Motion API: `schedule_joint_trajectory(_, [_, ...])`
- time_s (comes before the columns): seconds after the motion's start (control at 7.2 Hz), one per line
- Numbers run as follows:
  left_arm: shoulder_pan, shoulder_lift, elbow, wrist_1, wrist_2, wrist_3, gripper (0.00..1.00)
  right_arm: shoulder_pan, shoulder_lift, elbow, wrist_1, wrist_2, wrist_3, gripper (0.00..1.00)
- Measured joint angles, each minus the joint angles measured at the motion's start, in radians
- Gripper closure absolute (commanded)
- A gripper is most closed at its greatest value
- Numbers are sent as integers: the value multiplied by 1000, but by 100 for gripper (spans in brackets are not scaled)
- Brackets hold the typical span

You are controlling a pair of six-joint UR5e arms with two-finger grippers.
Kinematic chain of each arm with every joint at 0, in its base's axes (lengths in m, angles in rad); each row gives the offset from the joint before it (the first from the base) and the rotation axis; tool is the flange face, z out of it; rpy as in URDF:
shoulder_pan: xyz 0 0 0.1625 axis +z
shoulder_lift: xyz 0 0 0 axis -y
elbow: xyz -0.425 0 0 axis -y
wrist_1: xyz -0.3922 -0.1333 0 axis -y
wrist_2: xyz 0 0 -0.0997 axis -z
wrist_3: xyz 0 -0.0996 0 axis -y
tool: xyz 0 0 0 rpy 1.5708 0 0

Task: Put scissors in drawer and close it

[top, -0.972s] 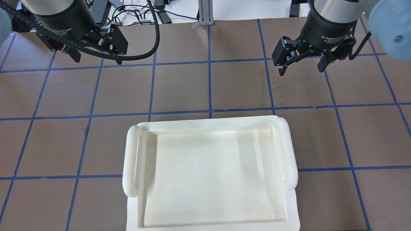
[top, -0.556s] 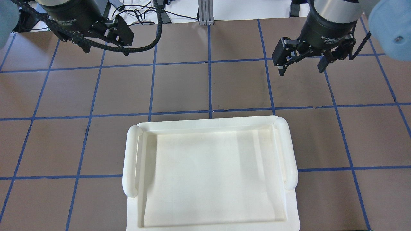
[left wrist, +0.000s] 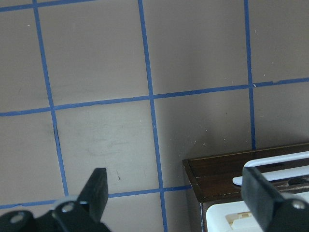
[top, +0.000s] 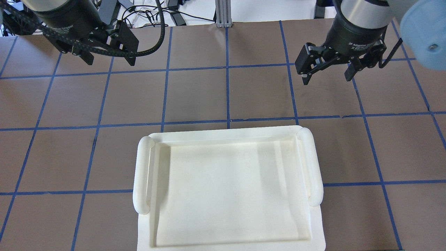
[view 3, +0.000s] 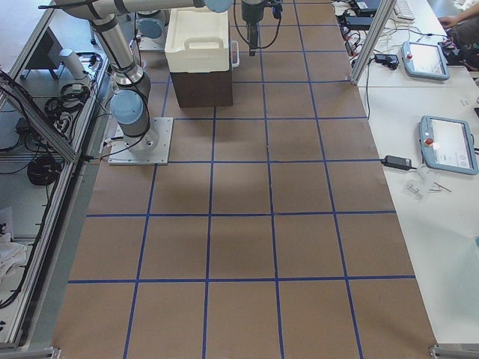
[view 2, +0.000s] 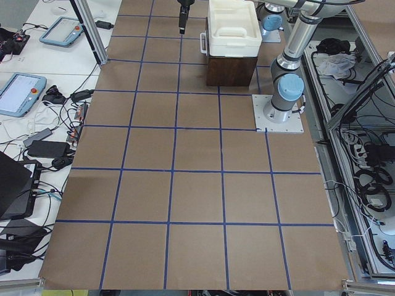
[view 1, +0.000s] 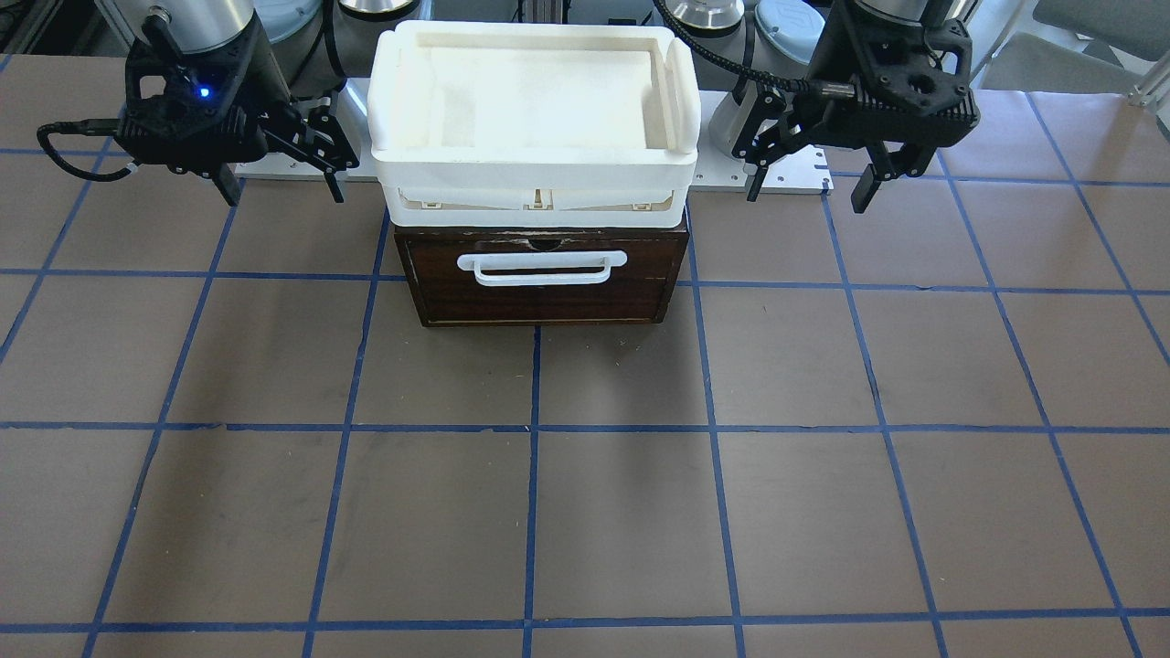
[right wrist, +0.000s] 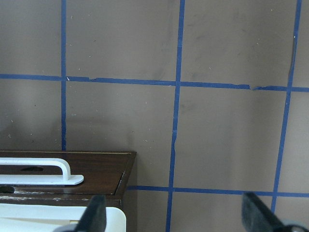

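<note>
The drawer is pushed in, its dark brown front and white bar handle facing away from the robot. The scissors are out of view in every frame. My left gripper hangs open above the table beside the drawer's front corner, nothing between its fingers. On the other side my right gripper is open and empty too. The left wrist view shows the drawer front low at the right; the right wrist view has the drawer front low at the left.
A white tray sits on top of the drawer's cabinet. Brown table with blue tape grid stretches in front. Side benches hold tablets and cables.
My left gripper swung a little away and back and has turned slightly. The right gripper has barely moved. Drawer and tray are unchanged.
</note>
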Motion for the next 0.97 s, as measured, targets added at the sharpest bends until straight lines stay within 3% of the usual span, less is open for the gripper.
schedule_joint_trajectory(0.97, [4,11,-39,-37,-11,-53,0,0,-1,1,1,-1,-1,0])
